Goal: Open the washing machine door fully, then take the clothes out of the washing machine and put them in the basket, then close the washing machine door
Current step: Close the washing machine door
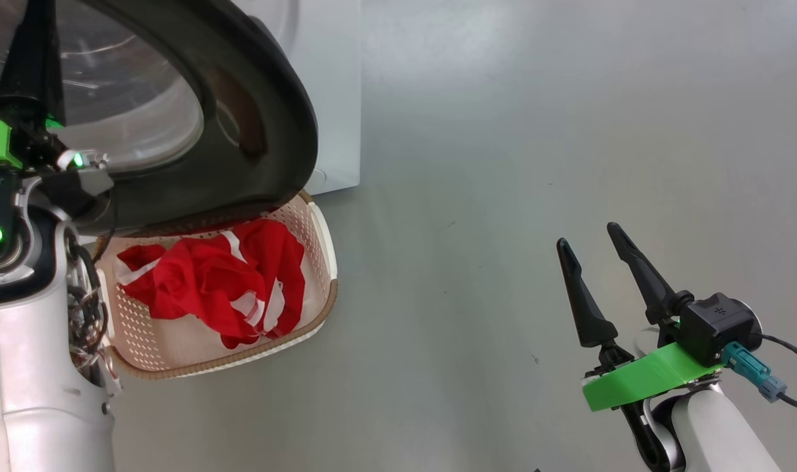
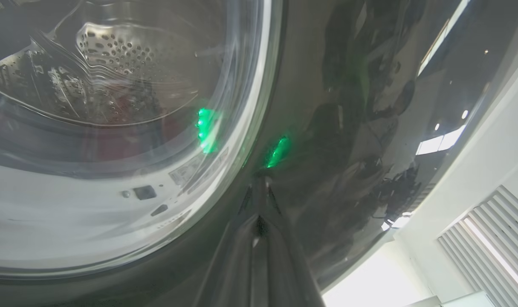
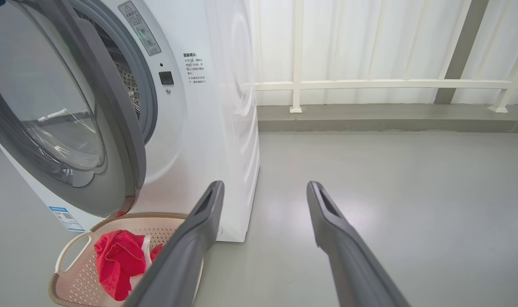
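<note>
— Since the clothes [image 1: 208, 282] lie in the basket [image 1: 332, 295] at seven o'clock, what's left?
— Closing up! Left gripper [image 2: 259, 230], pinched shut and empty, presses the black rim of the washing machine door [image 1: 267, 131] at ten o'clock. Right gripper [image 1: 588, 236], spread wide, holding nothing, waits clear at four.

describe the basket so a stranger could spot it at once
Find the big white washing machine with its round door open. On the floor under that door sits the basket. It is cream perforated plastic with a brown woven-look rim, holding red clothes.
</note>
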### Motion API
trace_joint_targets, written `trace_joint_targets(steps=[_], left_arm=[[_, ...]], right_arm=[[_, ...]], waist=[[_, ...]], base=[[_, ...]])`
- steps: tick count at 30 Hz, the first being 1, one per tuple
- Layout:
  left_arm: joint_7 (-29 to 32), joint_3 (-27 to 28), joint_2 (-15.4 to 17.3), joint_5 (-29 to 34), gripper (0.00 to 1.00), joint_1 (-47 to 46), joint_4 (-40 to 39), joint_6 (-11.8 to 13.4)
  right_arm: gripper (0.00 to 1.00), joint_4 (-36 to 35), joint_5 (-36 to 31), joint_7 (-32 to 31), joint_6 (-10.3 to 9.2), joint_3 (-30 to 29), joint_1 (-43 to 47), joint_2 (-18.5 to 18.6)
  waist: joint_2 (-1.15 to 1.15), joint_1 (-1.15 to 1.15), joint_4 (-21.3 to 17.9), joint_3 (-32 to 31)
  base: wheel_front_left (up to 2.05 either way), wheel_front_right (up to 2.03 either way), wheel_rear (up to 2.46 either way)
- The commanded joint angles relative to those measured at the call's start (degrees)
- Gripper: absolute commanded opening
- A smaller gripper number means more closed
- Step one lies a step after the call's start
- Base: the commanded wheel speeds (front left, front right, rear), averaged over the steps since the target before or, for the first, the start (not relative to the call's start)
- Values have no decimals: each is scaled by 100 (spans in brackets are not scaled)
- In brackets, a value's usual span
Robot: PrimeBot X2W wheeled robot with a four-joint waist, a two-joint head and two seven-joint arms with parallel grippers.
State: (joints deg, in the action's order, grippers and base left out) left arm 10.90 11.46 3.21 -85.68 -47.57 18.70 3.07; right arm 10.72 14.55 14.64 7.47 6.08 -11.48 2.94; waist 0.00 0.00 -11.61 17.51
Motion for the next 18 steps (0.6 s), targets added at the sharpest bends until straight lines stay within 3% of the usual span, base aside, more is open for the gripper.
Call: trace_joint_targets(steps=[1,7,9,10,18], left_arm=[[-25,115,234,22,0,-172,-134,-84],[-26,156,161,-110,0,-81,-85,23],[-38,151,136,-133,47,-24,-96,65],[-63,149,128,-122,100,18,-90,98],[5,81,54,-242,100,519,-339,90]], right_arm=[[100,-133,35,36,2,96,-107,-6],[100,-140,19,36,2,65,-86,-6],[100,-139,16,36,2,63,-78,-6],[100,-137,15,36,2,61,-70,-6],[100,-121,-35,36,2,25,-8,-6]], waist=[[0,0,12,-6],[0,0,123,-45],[0,0,181,-64],[0,0,216,-85],[0,0,509,-263]], base=[[0,0,0],[0,0,0],[0,0,0],[0,0,0],[0,0,0]])
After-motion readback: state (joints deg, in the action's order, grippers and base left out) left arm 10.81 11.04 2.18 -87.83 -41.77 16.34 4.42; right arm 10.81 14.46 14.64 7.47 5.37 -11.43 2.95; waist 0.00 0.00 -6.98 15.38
